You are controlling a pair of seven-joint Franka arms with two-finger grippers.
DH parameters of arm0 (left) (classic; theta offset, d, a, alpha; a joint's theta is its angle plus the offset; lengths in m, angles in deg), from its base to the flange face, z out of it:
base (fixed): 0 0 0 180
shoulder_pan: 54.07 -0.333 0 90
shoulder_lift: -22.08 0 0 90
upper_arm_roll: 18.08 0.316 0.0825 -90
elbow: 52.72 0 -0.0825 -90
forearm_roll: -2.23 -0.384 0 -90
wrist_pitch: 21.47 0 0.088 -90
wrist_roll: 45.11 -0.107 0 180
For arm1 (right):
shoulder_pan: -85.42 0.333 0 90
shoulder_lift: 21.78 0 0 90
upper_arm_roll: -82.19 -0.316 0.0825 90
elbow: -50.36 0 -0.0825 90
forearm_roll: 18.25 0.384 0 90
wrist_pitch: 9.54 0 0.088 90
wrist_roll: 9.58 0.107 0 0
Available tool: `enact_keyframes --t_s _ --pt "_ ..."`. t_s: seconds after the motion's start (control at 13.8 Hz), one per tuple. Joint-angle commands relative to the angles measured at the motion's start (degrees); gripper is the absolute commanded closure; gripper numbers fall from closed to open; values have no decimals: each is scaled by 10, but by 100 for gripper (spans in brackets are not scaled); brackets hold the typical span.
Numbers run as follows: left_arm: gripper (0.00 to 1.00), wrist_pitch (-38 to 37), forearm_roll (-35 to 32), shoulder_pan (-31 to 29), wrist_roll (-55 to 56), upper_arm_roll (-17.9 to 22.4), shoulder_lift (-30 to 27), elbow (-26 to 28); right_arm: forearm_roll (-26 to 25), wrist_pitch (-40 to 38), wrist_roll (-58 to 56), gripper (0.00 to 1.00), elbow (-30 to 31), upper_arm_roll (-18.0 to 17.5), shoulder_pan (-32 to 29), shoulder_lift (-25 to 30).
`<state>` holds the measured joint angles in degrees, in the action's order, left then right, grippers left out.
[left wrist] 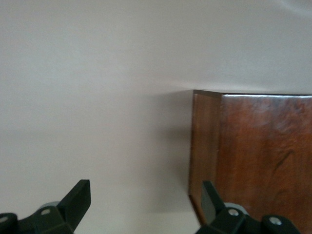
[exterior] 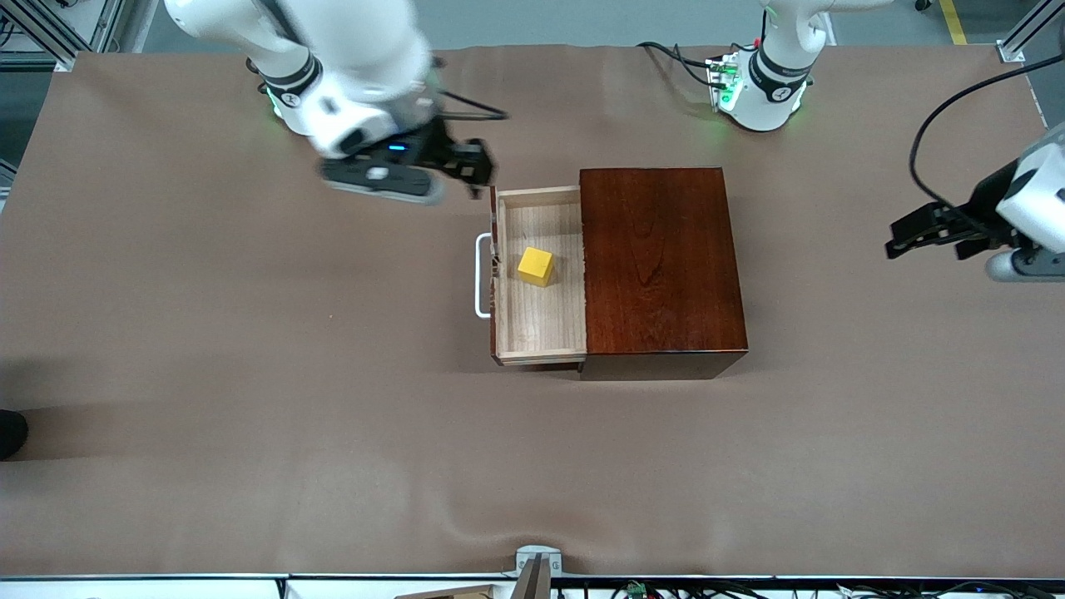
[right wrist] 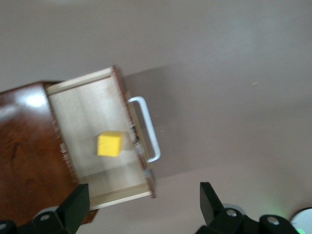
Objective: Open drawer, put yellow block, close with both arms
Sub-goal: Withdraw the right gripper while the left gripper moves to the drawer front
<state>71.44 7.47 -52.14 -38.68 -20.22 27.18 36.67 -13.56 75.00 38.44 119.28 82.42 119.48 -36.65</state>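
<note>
The dark reddish-brown box stands mid-table. Its drawer is pulled out toward the right arm's end, showing the pale wood inside and the white handle. The yellow block lies in the drawer. My right gripper is open and empty, in the air over the cloth beside the drawer's corner on the bases' side. Its wrist view shows the drawer, the block and the handle. My left gripper is open and empty over the cloth at the left arm's end, apart from the box.
The brown cloth covers the whole table. The arm bases stand along the edge farthest from the front camera. A small metal bracket sits at the table's nearest edge.
</note>
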Motion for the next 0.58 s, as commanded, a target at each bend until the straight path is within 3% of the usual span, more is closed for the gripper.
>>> enact_keyframes --t_s 0.0,0.22,0.51 --pt "0 -11 6 18 87 -16 19 -11 -6 -5 -86 0 72 -8 -80 72" --pt "0 -14 5 52 180 -25 25 -13 -19 -5 -198 0 130 -8 -172 128" --pt "0 -11 6 160 400 -26 58 -14 -33 -13 -359 0 133 5 -281 142"
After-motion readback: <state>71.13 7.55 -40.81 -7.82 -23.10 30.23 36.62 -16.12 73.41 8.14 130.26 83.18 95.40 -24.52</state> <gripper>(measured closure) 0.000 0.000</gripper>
